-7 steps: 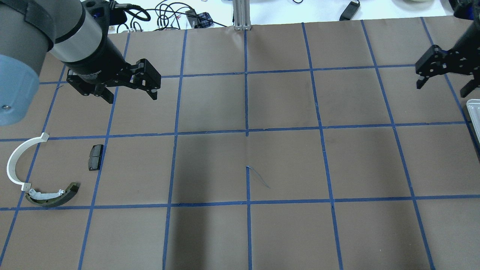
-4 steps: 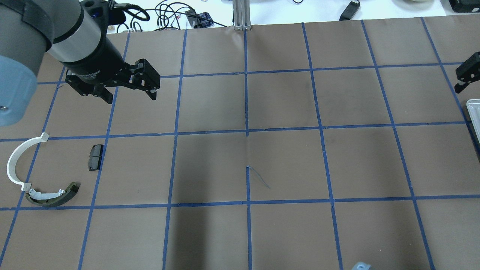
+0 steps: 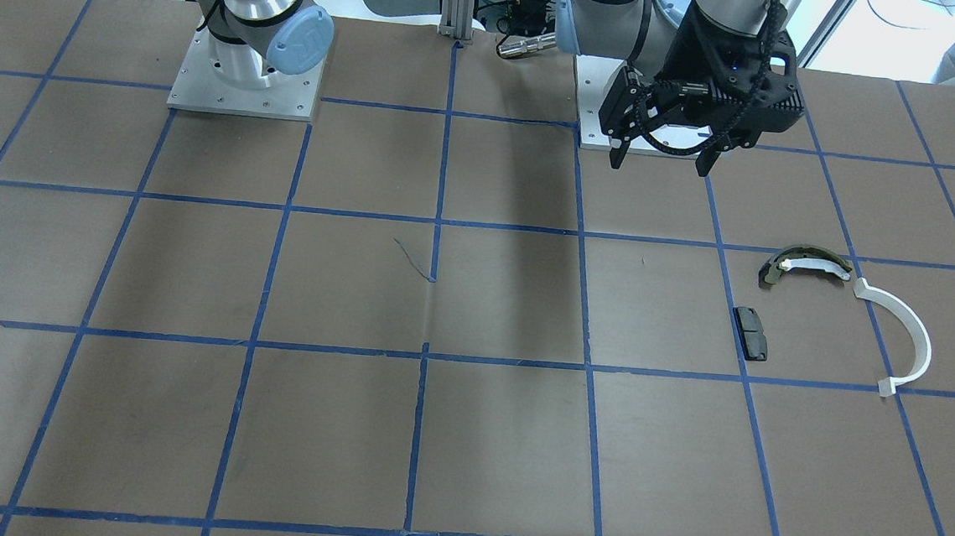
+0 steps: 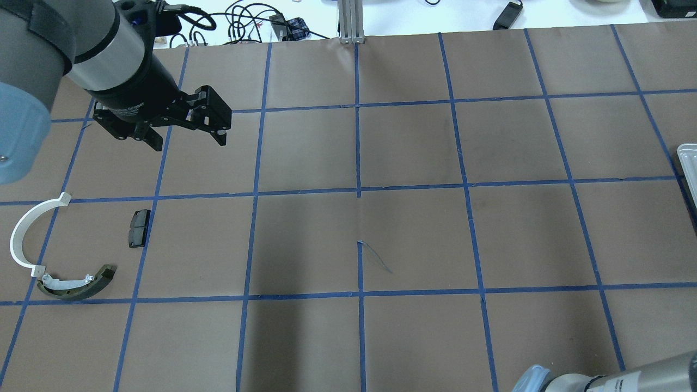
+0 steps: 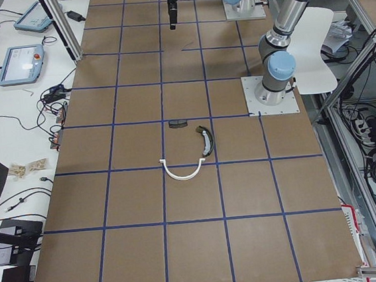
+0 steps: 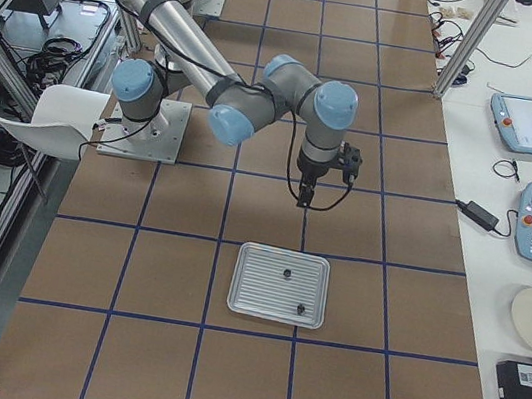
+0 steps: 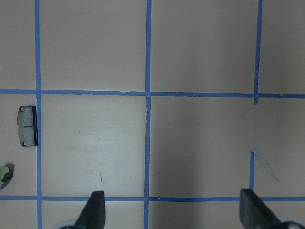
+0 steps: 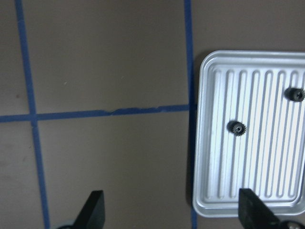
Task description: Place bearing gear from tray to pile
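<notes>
One bearing gear (image 8: pixel 236 128) lies on the ribbed tray (image 8: pixel 202 143), and a second gear (image 8: pixel 296 94) sits close by it. That is well apart from the pile at the counter's (image 4: pixel 414 234) other end: black pad (image 4: pixel 139 228), olive shoe (image 4: pixel 76 284), white half-ring (image 4: pixel 24 234). The right pincer (image 8: pixel 172 212) hangs spread wide and empty, just beside the tray's edge. The left pincer (image 4: pixel 189 142) hovers released too, empty, above the counter near the pad.

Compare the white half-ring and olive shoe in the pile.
Half-ring: plain white; shoe: olive with a white inner strip. Half-ring is a thin band; shoe is bulkier. Half-ring sweeps a half circle; shoe curves shallower. Both are open arcs, ends close together.
</notes>
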### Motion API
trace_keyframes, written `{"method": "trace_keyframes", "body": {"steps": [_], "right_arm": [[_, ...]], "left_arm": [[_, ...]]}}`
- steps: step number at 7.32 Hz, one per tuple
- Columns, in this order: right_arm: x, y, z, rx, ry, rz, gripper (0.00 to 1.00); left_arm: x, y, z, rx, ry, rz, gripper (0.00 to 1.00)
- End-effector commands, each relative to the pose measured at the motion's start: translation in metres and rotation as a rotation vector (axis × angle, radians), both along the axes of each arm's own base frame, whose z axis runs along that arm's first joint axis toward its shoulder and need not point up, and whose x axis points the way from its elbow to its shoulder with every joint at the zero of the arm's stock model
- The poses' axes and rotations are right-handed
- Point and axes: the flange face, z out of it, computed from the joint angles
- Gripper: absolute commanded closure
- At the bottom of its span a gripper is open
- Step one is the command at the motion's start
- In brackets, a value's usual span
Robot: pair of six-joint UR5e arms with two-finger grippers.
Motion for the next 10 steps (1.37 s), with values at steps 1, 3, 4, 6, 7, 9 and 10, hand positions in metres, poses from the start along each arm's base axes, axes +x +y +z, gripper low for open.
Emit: {"method": "trace_keyframes", "body": {"steps": [1,3,4,6,7,9,10], "right_arm": [[-0.054,-0.006,-0.06,-0.01,0.016,0.026,0.0],[-0.086,0.001,-0.093,0.039,0.048,0.033,0.0],[-0.094,-0.004,-0.105,0.024,0.071,0.061,0.0],[-0.102,-0.005,-0.138,0.05,0.04,0.057,0.01],[-0.105,-0.004,-0.147,0.058,0.031,0.046,0.1],[-0.108,-0.007,-0.166,0.055,0.036,0.046,0.15],[-0.11,-0.009,-0.173,0.051,0.041,0.046,0.17]], "left_arm": [[0.0,0.001,0.0,0.0,0.0,0.0,0.0],[0.0,0.001,0.001,-0.001,0.0,0.0,0.0],[0.0,0.001,0.001,-0.001,0.0,0.0,0.0],[0.0,0.001,0.001,-0.001,0.0,0.0,0.0],[0.0,0.002,0.002,-0.003,0.0,0.0,0.0],[0.0,0.002,0.002,-0.003,0.0,0.0,0.0],[0.0,0.002,0.002,-0.004,0.0,0.0,0.0]]}}
